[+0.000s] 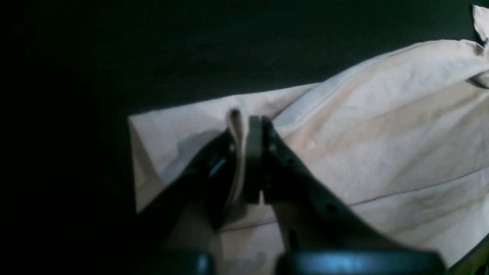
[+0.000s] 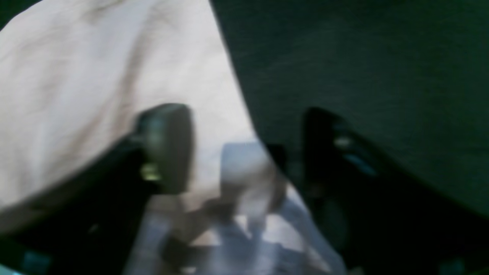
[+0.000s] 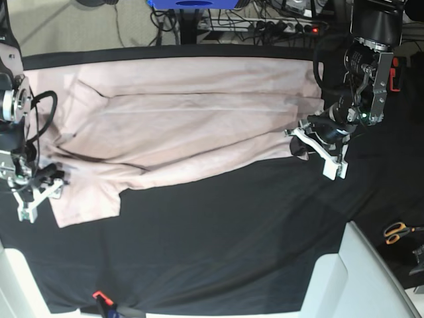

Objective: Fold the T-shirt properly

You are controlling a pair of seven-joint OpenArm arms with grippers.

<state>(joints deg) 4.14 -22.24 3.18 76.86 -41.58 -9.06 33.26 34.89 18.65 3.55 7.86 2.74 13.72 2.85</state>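
Base view, near edge first: black cloth [image 3: 218,225] covers the table, bare at the front, small red-tipped thing at the front edge too small to name. Pale pink T-shirt [image 3: 192,112] lies spread across the far half of the cloth, partly folded lengthwise, one long flap already over the body, sleeve and corner hanging nearer at this view's left.

Right pincer [image 3: 36,192] sits at that near corner, on this view's left. Right wrist view is blurred; fingers stand apart with the shirt edge between them, one finger [image 2: 168,145] over pink fabric, the other over dark cloth. Not closed on anything that I can make out.

Left pincer [image 3: 324,142], on this view's right, is at the shirt's end. Left wrist view shows it clamped together on a pinched ridge of the T-shirt [image 1: 382,133], fabric standing up between the pads.

Handling, my read: light, soft, limp cotton, no stiffness, so it will sag and drag between holds, wrinkles easily, not fragile, not slippery on cloth. It likely clings a bit to the black cloth. Best holds are hem corners and seam edges where layers are doubled; pinch through both layers or the fold will split. Lift both ends together or it skews

Scissors [image 3: 397,232] lie off at the far right, well apart
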